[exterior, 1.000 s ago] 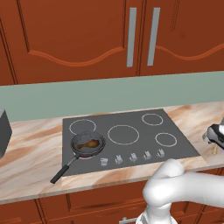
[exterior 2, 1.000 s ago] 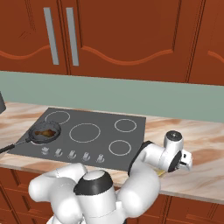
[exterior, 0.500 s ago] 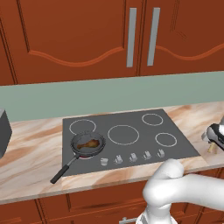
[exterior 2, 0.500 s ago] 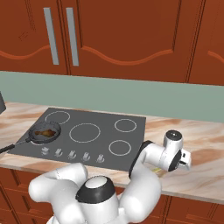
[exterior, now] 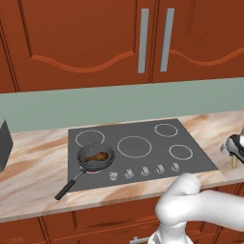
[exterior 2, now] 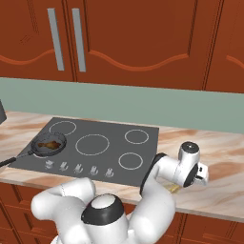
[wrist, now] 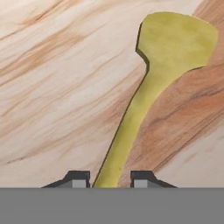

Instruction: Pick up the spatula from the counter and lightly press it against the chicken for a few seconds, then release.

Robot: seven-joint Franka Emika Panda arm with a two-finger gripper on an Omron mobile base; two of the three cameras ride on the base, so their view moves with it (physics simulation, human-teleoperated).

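Fingertips point(wrist: 78, 179) of my gripper point(wrist: 110, 181) stand on both sides of the yellow spatula point(wrist: 151, 87), low on its handle. I see a thin strip of counter between each tip and the handle, so my fingers are spread and not yet grasping it. The spatula lies flat on the marble counter point(wrist: 52, 87). In the hand view its handle runs up from between my tips and leans to the right, and its wide blade is at the far end.

From the base views, my hand hangs low over the counter on the right of the black cooktop point(exterior: 143, 143), near the counter's front edge. The chicken drumstick point(exterior: 95, 155) sits in a black frying pan point(exterior: 106, 163) on the front left burner, well apart from the spatula and from my hand. The pan's handle points to the front left, and its end is past the cooktop's edge, over the counter. A row of small knobs point(exterior: 144, 171) runs along the front of the cooktop.
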